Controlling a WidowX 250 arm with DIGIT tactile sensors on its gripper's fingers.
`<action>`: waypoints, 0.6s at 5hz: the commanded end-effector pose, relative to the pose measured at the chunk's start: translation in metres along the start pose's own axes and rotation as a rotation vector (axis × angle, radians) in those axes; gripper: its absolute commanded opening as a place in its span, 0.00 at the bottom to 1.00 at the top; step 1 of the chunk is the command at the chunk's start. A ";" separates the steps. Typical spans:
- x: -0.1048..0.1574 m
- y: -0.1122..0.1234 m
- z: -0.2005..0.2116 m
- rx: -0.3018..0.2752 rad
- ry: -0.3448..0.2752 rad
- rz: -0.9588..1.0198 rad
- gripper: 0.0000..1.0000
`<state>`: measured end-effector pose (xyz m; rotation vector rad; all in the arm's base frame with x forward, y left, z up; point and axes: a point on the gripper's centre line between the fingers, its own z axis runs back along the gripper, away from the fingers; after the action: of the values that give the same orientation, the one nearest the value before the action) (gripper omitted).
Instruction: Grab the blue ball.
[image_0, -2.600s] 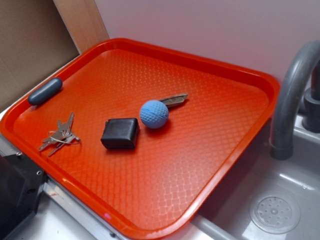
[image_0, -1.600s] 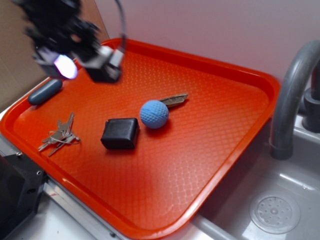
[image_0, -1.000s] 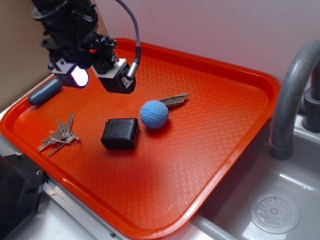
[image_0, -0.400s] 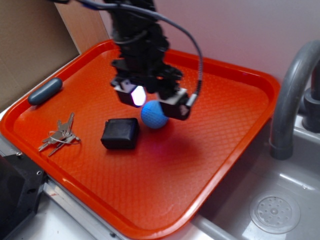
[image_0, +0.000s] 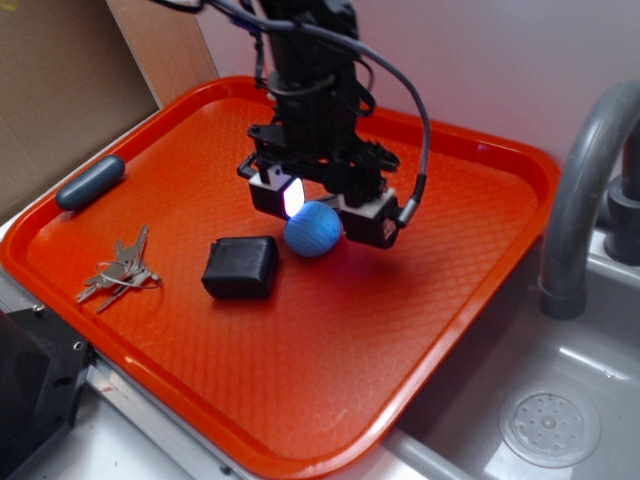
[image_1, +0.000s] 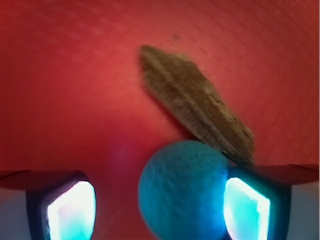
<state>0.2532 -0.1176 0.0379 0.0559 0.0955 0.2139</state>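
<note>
An orange tray (image_0: 480, 300) sits beside a sink (image_0: 560, 420). The gripper (image_0: 318, 207) has come in from out of view down over the blue ball (image_0: 313, 229) mid-tray; jaws open, straddling it off-centre, one pad touching. Closing should secure it.

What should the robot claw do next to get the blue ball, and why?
Probably slide sideways a little to centre itself, then squeeze shut. In the wrist view the blue ball sits between the open gripper fingers, pressed up against one lit pad, with a gap to the other. Closing off-centre might nudge the ball toward the black box.
</note>
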 end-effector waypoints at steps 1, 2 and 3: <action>0.008 0.028 0.003 -0.013 -0.035 0.071 0.00; 0.004 0.045 0.017 -0.060 -0.075 0.034 0.00; 0.004 0.069 0.039 -0.096 -0.126 0.017 0.00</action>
<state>0.2388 -0.0519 0.0728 -0.0095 0.0047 0.2212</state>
